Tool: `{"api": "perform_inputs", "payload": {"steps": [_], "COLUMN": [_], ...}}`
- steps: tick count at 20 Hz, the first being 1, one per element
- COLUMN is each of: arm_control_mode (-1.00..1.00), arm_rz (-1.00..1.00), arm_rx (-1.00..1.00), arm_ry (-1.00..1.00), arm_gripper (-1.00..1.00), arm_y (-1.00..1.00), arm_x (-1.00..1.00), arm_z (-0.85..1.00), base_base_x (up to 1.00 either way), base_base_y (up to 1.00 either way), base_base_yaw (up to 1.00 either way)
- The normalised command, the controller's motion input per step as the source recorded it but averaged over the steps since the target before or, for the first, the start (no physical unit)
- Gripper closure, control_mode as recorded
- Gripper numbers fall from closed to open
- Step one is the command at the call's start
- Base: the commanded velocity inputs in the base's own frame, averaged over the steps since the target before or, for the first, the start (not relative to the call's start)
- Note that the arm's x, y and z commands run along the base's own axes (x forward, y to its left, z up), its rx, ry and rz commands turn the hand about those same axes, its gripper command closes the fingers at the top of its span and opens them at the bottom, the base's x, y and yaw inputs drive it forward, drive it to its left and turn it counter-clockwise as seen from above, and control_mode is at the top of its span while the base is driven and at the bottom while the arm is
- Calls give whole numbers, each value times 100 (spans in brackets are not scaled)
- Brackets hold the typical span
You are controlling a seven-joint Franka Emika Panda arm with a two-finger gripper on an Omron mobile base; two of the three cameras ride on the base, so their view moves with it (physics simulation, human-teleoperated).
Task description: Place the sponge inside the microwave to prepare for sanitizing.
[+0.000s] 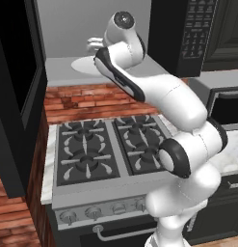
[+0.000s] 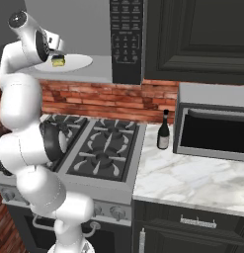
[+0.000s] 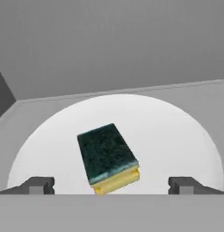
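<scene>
The end effector [image 3: 111,186] stands with its jaws spread wide and holds nothing; its two dark fingertips [image 3: 38,185] sit well apart on either side of the sponge [image 3: 108,158], touching neither edge. The sponge lies flat, green side up, on the white round plate [image 3: 177,136] inside the microwave [image 2: 126,44], near the plate's front. That looks like a finished placement: the block rests on its own, and the wide jaws would let the hand back out without dragging it. The light grey cavity walls [image 3: 109,45] close in behind and to the sides, so a straight retreat seems the safe way out. Below the microwave runs a red brick backsplash [image 2: 94,101] and a black gas stove [image 1: 106,147]. To the right, a marble worktop [image 2: 192,180] carries a dark bottle [image 2: 163,131] just beside a smaller silver-grey oven [image 2: 215,123], under dark cabinets [image 2: 197,39].
</scene>
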Motion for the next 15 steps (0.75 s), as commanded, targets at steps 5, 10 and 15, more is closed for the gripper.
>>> {"api": "perform_inputs", "payload": {"steps": [5, 10, 15], "arm_control_mode": [-100, -100, -100], "arm_rz": [-3, 0, 0], "arm_rx": [10, 11, 6], "arm_ry": [-5, 0, 5], "arm_gripper": [-100, -100, -100], "arm_y": [-12, -24, -26], "arm_x": [-61, -55, -59], "arm_z": [-5, 20, 25], "base_base_x": [0, 0, 0], "base_base_y": [0, 0, 0], "base_base_yaw": [0, 0, 0]}}
